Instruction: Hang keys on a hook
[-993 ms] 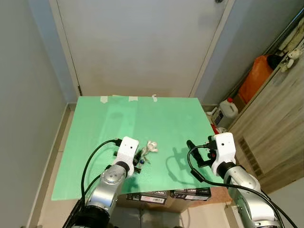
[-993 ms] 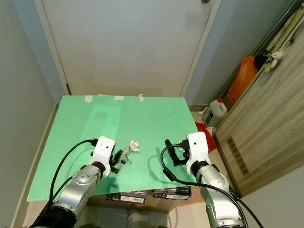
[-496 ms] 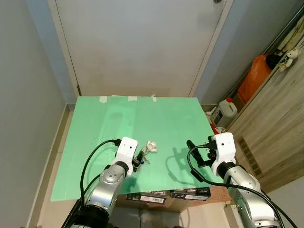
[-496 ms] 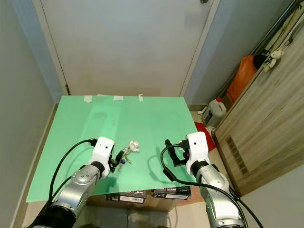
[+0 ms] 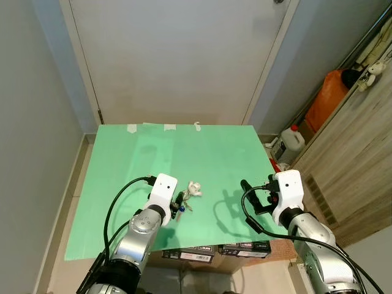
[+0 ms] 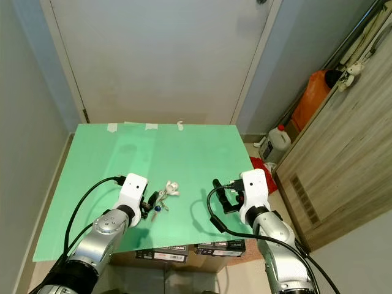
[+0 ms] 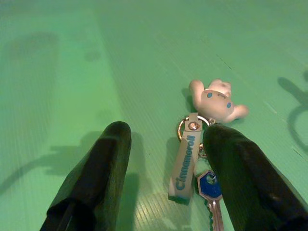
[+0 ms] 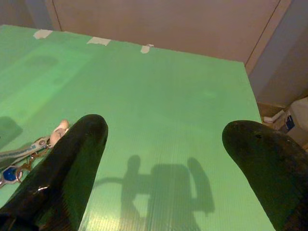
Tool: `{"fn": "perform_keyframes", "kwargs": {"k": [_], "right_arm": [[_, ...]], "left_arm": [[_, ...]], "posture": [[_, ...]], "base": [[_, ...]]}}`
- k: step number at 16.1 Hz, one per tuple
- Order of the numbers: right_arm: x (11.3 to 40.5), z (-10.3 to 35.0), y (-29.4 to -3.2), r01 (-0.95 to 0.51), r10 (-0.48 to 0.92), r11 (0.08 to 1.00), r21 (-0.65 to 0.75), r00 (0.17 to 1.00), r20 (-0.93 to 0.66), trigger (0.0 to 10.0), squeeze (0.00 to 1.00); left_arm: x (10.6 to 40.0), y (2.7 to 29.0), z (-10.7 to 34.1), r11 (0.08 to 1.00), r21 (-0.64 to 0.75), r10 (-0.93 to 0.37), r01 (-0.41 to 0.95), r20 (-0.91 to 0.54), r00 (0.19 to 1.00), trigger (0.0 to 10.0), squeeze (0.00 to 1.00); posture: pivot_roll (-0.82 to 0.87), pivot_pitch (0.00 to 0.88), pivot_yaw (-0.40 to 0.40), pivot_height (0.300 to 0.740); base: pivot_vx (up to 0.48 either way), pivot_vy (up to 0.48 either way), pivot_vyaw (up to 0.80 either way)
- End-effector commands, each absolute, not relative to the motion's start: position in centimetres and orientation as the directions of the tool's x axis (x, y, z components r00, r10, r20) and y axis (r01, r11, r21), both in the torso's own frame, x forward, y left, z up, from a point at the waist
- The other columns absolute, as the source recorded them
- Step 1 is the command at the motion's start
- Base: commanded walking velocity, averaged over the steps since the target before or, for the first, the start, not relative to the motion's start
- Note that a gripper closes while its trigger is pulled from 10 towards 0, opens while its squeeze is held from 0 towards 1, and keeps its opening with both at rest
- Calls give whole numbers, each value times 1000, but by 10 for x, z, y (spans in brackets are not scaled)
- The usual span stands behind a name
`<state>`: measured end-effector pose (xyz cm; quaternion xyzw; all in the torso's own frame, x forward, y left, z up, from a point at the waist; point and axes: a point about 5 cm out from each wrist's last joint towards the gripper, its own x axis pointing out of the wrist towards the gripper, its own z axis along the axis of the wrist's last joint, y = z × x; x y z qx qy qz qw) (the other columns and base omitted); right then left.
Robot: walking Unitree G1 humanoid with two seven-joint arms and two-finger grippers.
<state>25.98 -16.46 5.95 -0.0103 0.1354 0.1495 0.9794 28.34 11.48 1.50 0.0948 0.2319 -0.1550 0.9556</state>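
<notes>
Two spread fingers of the left gripper [image 7: 163,192] straddled the keys [image 7: 199,159] near the green surface's [image 5: 208,153] front edge, strap lengthwise between them; the right gripper [image 8: 163,178] hovered agape, farther off.

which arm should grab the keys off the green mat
Left, most likely. The left gripper is open right over the keys, with the strap lying between its fingers. The right gripper is open too, but sits further along the green mat, apart from the keys.
</notes>
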Motion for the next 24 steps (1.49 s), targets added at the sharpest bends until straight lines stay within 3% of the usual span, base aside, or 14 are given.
{"fn": "perform_keyframes", "kwargs": {"k": [1, 12, 24], "right_arm": [[262, 61, -169, -284, 275, 959, 6, 924, -264, 10000, 0], [257, 62, -171, -295, 285, 955, 2, 919, -272, 10000, 0], [245, 65, -185, -314, 294, 949, -18, 906, -303, 10000, 0]], "left_arm": [[286, 111, 17, 931, 113, -259, 348, -468, 845, 10000, 0], [283, 110, 3, 946, 32, -256, 321, -530, 808, 10000, 0], [281, 123, -15, 954, 93, -168, 286, -624, 763, 10000, 0]], "posture": [[-29, 1, -100, 736], [-38, 10, -113, 736], [-93, 50, -149, 736]], "base": [[0, 0, 0], [0, 0, 0], [0, 0, 0]]}}
